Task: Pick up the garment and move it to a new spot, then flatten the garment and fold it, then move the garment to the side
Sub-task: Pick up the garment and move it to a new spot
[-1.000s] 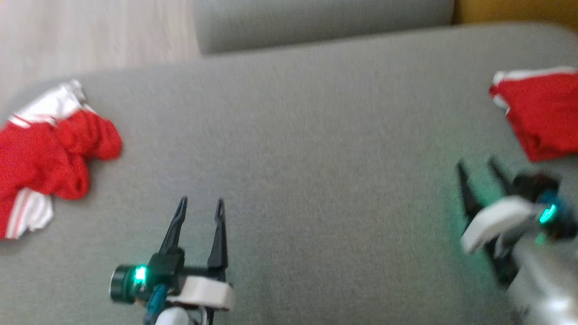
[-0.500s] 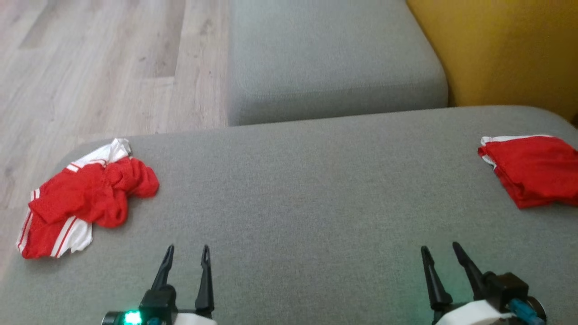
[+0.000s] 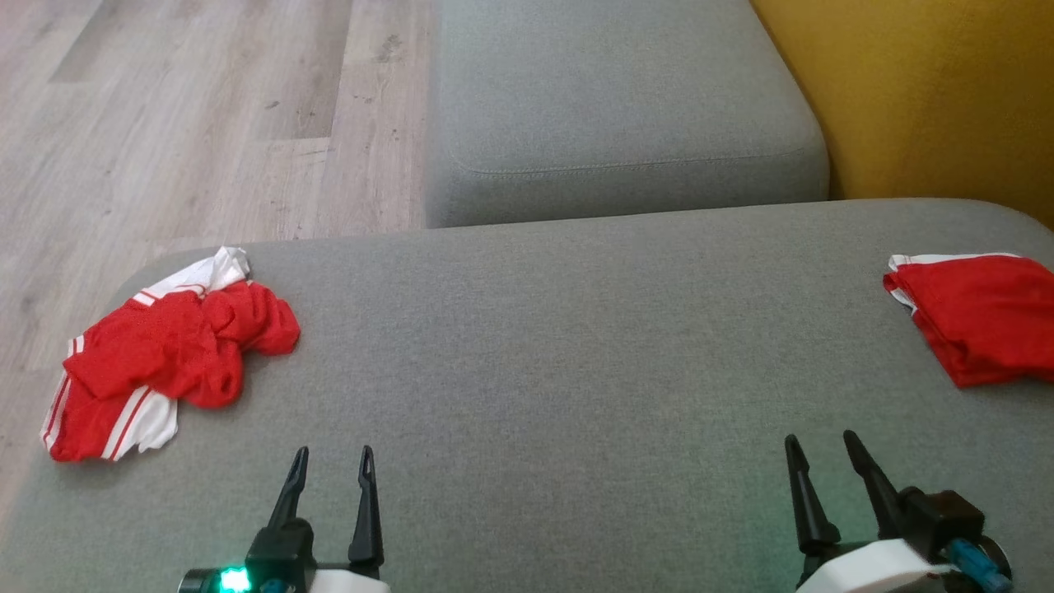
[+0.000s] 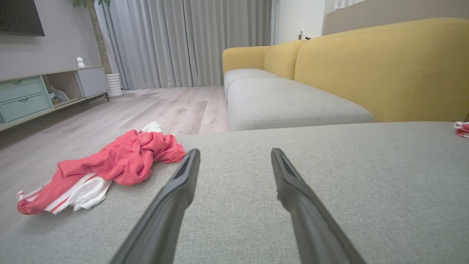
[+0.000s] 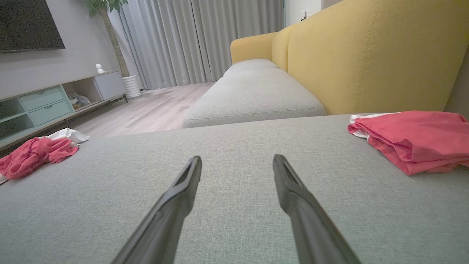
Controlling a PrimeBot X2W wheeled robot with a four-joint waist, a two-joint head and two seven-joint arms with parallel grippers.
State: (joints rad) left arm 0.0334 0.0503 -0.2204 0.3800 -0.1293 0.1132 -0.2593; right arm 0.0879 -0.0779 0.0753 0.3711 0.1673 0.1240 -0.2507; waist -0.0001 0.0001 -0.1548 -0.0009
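Left claw [image 3: 333,451] is released, jaws wide and empty, hovering low over the grey fabric sofa seat [image 3: 560,371]. Right claw [image 3: 819,437] is the same: released, empty, low over the seat. The crumpled red-and-white mesh garment [image 3: 173,354] lies in a heap ahead and left of the left claw, well apart from it. It sits at the seat's left edge, with the pale wooden floor [image 3: 165,107] just beyond. A folded red garment [image 3: 980,317] lies ahead and right of the right claw, near but not touching. It looks finished, so the heap is likely the one to work.

Step in hand, judged: reach for the heap and pick it up. The left claw is nearer, so it should lead.
- Approach: swing left and forward, then come down from above on the raised red bunch nearest the claw. Avoid the flat white striped part, since thin cloth on soft upholstery is hard to pinch.
- Grasp: the jaws are wide enough as they stand. Press the fingertips slightly into the cushion, then clench to catch several layers.
- Carry: lift straight up before moving to the bare middle of the seat, ahead of and between both claws.
- Risks: mesh snagging on a fingertip, catching one layer so the rest trails, or nudging the heap off the edge.
- The right claw should keep clear of the folded piece.
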